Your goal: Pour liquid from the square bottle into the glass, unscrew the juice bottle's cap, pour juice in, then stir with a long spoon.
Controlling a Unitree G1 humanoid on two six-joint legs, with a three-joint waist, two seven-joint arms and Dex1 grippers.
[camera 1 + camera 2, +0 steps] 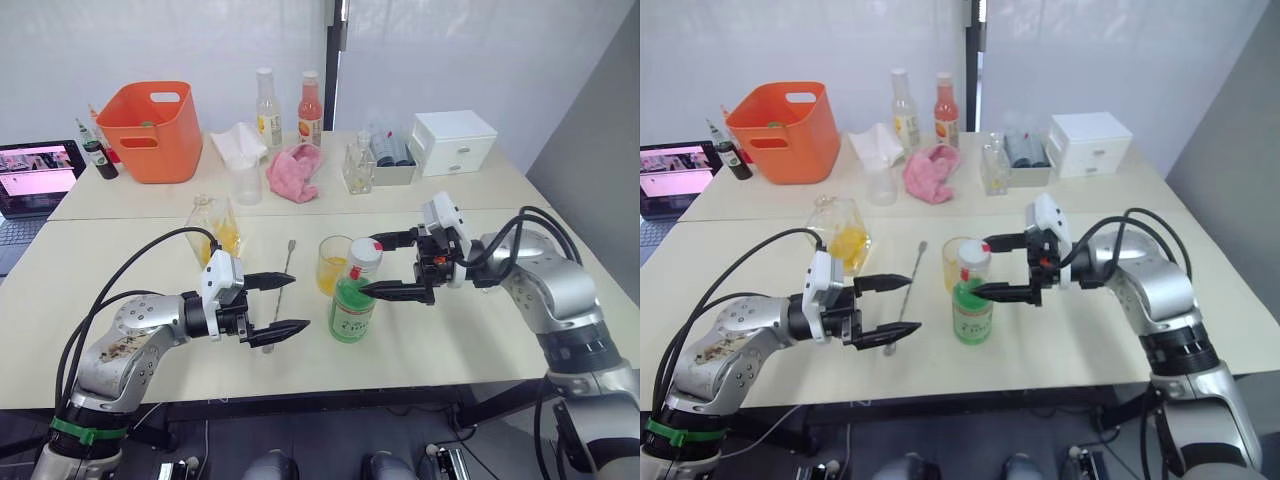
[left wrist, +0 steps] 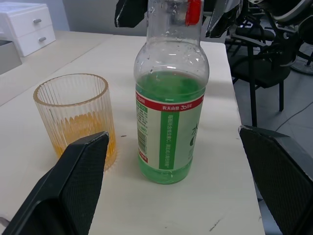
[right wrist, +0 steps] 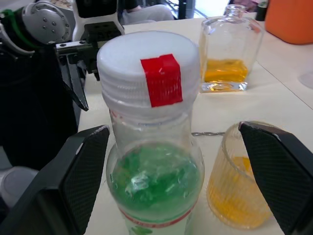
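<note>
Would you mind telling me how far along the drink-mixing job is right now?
Done: the glass holds orange liquid, and the square bottle is back on the table. In hand: the open right gripper brackets the juice bottle's cap, which is on; the left gripper waits open. Left: uncapping, pouring juice, stirring with the long spoon.

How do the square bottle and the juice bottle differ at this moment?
The square bottle is uncapped and holds orange-yellow liquid; the juice bottle wears its white cap and holds green. The square bottle is unlabelled, the juice bottle has a label. Both stand upright on the table.
</note>
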